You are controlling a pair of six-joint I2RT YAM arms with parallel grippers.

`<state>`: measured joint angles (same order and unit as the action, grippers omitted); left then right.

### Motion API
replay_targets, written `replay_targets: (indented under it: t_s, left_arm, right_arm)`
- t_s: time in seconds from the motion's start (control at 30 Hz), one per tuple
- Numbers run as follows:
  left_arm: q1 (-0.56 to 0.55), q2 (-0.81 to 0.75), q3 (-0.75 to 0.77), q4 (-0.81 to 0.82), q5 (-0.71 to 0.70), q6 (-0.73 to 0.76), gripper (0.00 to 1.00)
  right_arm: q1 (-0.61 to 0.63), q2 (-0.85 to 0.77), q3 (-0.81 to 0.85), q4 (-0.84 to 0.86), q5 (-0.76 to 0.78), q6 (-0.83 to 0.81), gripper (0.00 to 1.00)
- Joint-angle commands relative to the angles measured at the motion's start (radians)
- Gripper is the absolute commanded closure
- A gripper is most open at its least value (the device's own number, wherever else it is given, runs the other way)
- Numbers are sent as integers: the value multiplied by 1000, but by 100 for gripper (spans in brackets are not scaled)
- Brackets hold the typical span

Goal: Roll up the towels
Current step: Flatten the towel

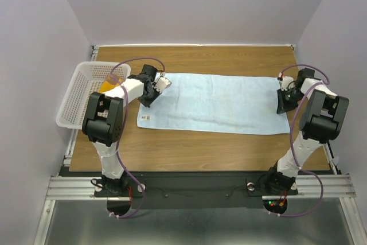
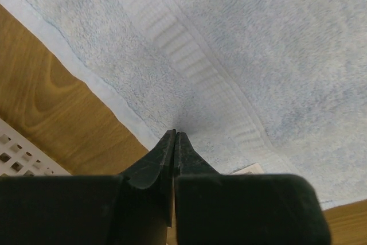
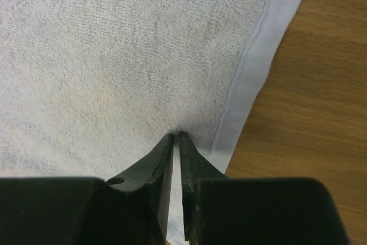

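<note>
**Blue towel (image 1: 218,102), lying flat on the worktop (image 1: 189,142), fingers resting at both short ends.**
The towel is lying spread out just beside the basket (image 1: 77,98) and running away from it. Soft, light, limp terry, likely to bunch, so the hemmed end edge is offering the best hold. Left fingers (image 2: 161,156), practically shut, are pressing on the end nearest the basket. Right fingers (image 3: 163,153), a slit apart, are pressing by the hem farthest from it. Whether either pair is pinching cloth cannot be told.

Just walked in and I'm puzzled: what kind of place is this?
Probably a robot test booth in a lab, not a home: two robot arms bolted to a metal rail at a wooden table, plain walls closing it in, one towel laid flat.
</note>
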<state>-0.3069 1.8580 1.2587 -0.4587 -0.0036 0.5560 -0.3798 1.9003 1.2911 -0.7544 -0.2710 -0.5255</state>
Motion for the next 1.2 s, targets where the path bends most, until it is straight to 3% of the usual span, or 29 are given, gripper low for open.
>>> replay_targets:
  t_s: [0.0,0.27,0.37,0.47,0.5,0.57,0.6,0.67,0.77,0.8,0.9,0.97,1.0,1.03,1.07,1.13,1.17]
  left_arm:
    - [37,-2,-41,9,-59,1,90]
    - [49,3,8,-11,-55,4,92]
    - [48,-23,65,-46,-1,7,88]
    - [39,-75,128,-52,92,16,72]
    - [37,-94,146,-41,117,12,58]
    - [40,-105,189,-26,137,4,48]
    - [40,-112,223,0,160,7,28]
    - [40,-131,249,53,154,-1,1]
    - [43,-149,257,178,140,-28,1]
    - [48,-160,254,257,133,-47,1]
    - [60,-128,290,288,200,-19,1]
    - [66,-77,349,252,200,-2,1]
    - [75,-4,449,168,201,13,7]
    - [84,38,503,129,209,1,12]
    - [95,78,613,92,226,-14,17]
    - [129,180,695,17,309,-65,28]
    - [135,219,732,18,323,-86,35]
  right_arm:
    - [2,-27,-49,66,139,-14,85]
    - [2,-90,-10,38,51,-18,80]
    - [2,-112,46,1,-31,-8,73]
    - [2,-130,112,-6,-109,25,51]
    - [2,-136,132,-5,-126,35,48]
    - [2,-130,212,-5,-157,74,39]
    - [2,-113,247,-6,-183,88,29]
    - [2,-92,343,-5,-200,117,23]
    - [2,-47,466,1,-175,165,0]
    - [2,-32,497,12,-171,192,0]
    - [1,58,629,-3,-151,225,0]
    - [-1,118,669,-17,-133,211,0]
    - [-1,144,726,-42,-123,209,0]
    - [-1,167,746,-54,-117,205,2]
    - [-1,195,764,-63,-111,205,9]
    - [-1,250,781,-63,-77,211,19]
    - [-1,284,786,-63,-59,211,30]
